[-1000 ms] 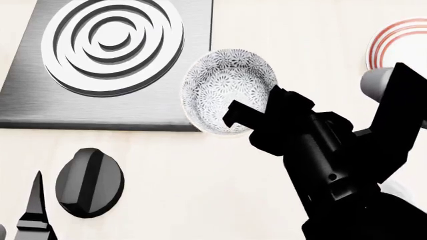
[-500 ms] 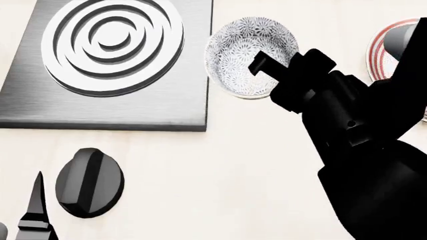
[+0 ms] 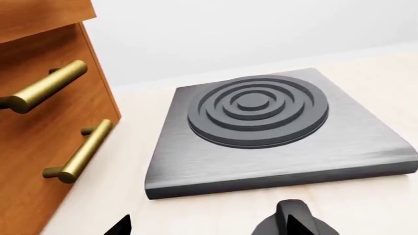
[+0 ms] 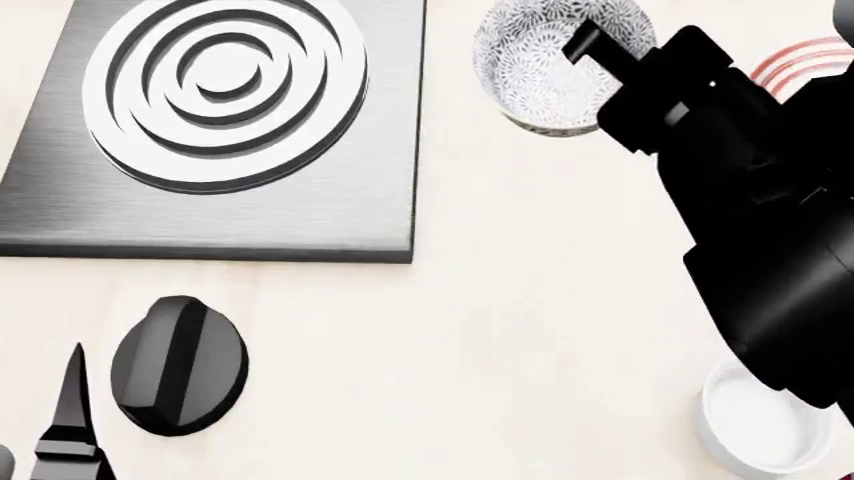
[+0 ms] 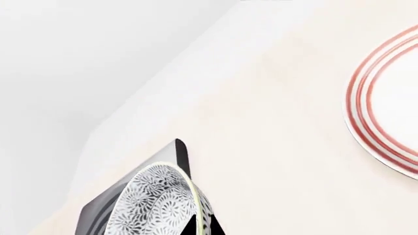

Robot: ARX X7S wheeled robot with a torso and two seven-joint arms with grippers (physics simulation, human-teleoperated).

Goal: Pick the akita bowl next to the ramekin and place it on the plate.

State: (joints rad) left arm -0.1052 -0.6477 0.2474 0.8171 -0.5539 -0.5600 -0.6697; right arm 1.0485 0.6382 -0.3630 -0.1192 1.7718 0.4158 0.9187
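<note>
Speckled akita bowl point(image 4: 545, 62) apparently in right fingers point(image 4: 583, 45)

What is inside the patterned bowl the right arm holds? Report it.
Inside the akita bowl, only one finger of the right end effector shows, reaching over the rim onto the speckled wall. Otherwise it looks empty. The arm covers the bowl's right edge, so that part is unseen.

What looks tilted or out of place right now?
The akita bowl is off the counter, pinched at its rim by the right gripper and tilted in the right wrist view. Nothing is spilled or broken.
</note>
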